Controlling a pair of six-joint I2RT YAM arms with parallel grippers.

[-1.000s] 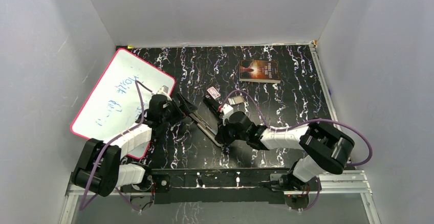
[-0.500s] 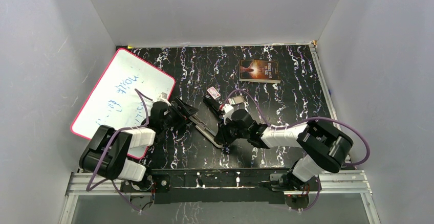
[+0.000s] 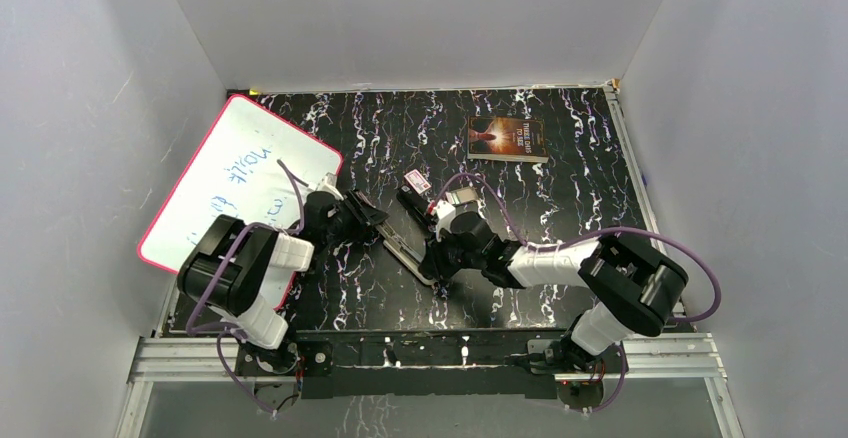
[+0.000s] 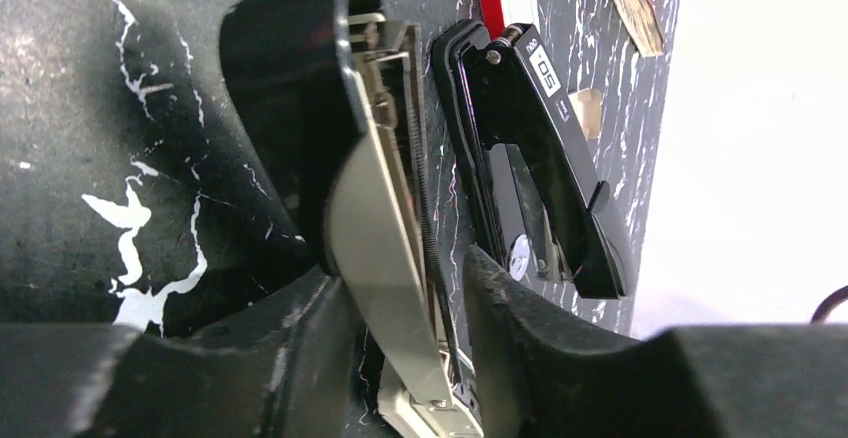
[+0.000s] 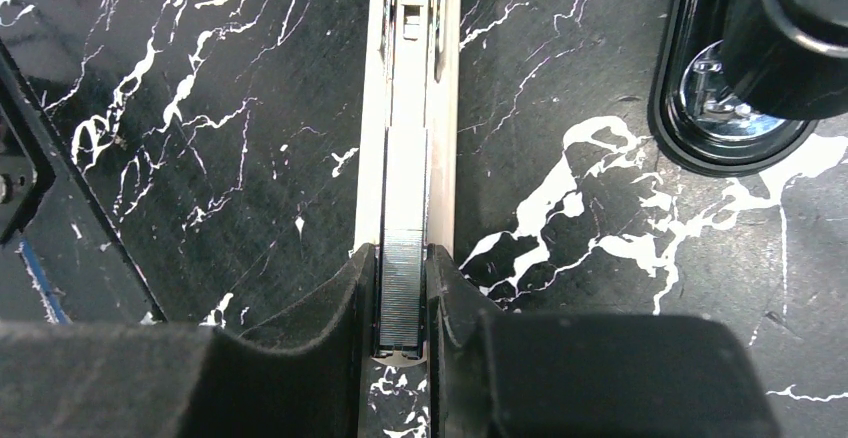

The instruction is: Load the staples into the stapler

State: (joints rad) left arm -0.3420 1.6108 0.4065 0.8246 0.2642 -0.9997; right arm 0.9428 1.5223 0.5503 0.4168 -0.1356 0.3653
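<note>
a: the table (image 3: 560, 208) is being shown in black, streaked all over with white marble veins.
b: the whiteboard (image 3: 230, 163) is being shown in white, edged in red and marked with blue writing.
a: the stapler (image 4: 285, 98) is being seen in glossy black, its inner rail in silver.
b: the staples (image 5: 402, 278) are being rendered in finely ribbed silvery grey.
a: the book (image 3: 507, 139) is being shown in dark brown with an orange glow.
b: purple is being worn by the cables (image 3: 700, 263), pale grey by the walls (image 3: 400, 18).

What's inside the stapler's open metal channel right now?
A silvery strip of staples lies in the long silvery metal channel, pinched by the right gripper. Its black fingers cover the strip's near end, so full seating cannot be seen.
</note>
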